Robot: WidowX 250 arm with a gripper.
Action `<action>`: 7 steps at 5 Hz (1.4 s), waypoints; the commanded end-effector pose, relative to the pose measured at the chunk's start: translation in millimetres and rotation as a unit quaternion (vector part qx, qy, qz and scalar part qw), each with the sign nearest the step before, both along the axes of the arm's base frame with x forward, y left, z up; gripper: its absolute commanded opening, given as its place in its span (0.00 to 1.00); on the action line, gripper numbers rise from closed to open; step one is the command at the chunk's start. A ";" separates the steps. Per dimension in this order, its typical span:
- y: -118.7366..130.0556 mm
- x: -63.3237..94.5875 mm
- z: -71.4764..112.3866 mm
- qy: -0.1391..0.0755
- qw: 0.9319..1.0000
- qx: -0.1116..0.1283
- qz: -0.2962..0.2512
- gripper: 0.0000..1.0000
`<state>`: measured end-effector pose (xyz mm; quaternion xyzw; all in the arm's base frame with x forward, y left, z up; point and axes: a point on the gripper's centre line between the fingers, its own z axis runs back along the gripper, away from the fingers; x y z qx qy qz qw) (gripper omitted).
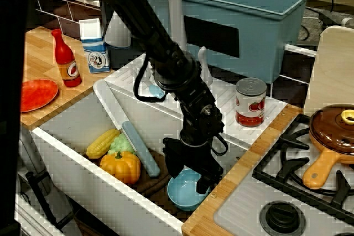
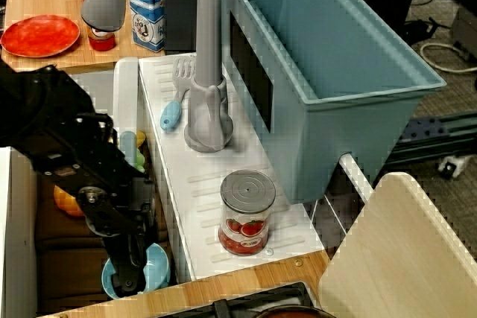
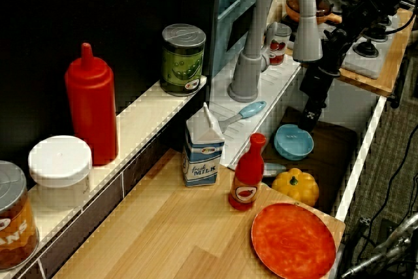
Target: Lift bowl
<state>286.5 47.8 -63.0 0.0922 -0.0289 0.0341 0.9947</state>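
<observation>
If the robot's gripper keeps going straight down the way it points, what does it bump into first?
Probably the light blue bowl: the gripper points down at its rim, though depth is hard to judge.

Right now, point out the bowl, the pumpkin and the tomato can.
bowl (image 3: 293,142): view from the counter end, inside floor.
pumpkin (image 1: 121,167): view from the front, orange top by the stem.
tomato can (image 2: 247,217): view from behind the sink, label side.
</observation>
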 end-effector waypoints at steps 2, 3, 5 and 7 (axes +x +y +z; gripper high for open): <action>12.0 24.5 0.1 -0.022 0.999 -0.024 0.038 1.00; 13.6 27.0 -2.9 -0.027 0.998 -0.025 0.046 1.00; 12.4 28.0 -0.9 -0.028 0.997 -0.041 0.063 1.00; -0.8 11.8 1.6 -0.021 0.997 -0.053 0.048 1.00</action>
